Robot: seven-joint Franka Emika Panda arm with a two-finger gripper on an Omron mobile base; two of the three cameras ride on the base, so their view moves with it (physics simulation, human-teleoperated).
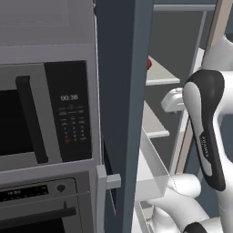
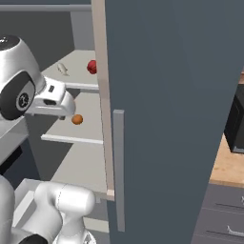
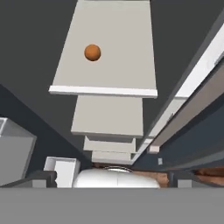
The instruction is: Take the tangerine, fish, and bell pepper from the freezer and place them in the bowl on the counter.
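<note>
Glossy white rounded arm (image 1: 207, 136), black joint bands, small dark lettering, grey joint cap

1. Flat, even rendered light, moderately bright; no visible lamp or glare.
2. Freezer (image 2: 167, 95) interior walls look dark; shelves pale, with soft shadows beneath.
3. Edges slightly soft and low-resolution; no edge distortion.

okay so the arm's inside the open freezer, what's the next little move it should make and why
Probably ease the open gripper down toward the tangerine. It hangs out in front of the shelves, well short of that fruit on the middle shelf, holding nothing, while the bell pepper and fish sit on the higher shelf.
</note>
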